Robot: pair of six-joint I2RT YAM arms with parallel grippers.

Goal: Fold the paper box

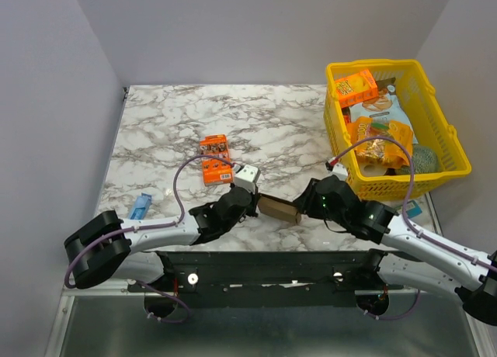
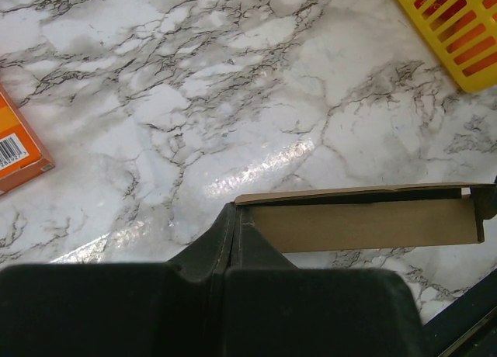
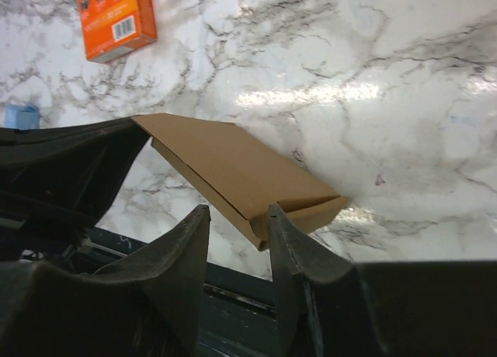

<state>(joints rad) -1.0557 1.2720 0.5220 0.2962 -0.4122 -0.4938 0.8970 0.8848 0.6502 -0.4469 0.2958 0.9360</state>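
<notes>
A partly folded brown paper box – plain, unprinted cardboard – sits between the two arms near the front edge of a white, grey-veined marble tabletop, a little right of centre. It appears lifted off the surface and tilted, with one long edge higher than the other. The left end effector is closed tight on the box's left end, its dark fingers pinched together over the cardboard corner. The right end effector meets the box's opposite end: its two fingers stand apart on either side of that folded corner, and the right wrist view shows a gap between one finger and the cardboard, so it is not clamped. Behind the box, toward the middle of the tabletop, lies an orange printed snack box, flat and well apart from the cardboard. A small blue item rests near the left edge, beside the left arm. At the far right stands a yellow basket – filled with snack packets, including another orange box.
</notes>
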